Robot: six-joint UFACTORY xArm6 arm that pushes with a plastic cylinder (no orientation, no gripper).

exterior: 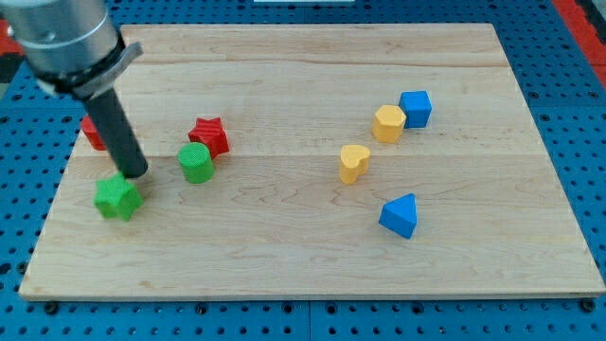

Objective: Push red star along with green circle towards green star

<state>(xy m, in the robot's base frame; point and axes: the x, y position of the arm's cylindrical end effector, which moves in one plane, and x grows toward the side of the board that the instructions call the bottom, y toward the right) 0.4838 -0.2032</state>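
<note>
My tip [135, 174] touching green star [117, 197] at its 1 o'clock, green circle [196, 163] beside red star [209, 136], a bare tool, grasping nothing

My tip [134, 175] just above green star [117, 197]; green circle [196, 163] touching red star [209, 135].

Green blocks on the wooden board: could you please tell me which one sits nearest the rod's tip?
The green star, right under my tip; the green circle stands apart toward the view's right.
</note>
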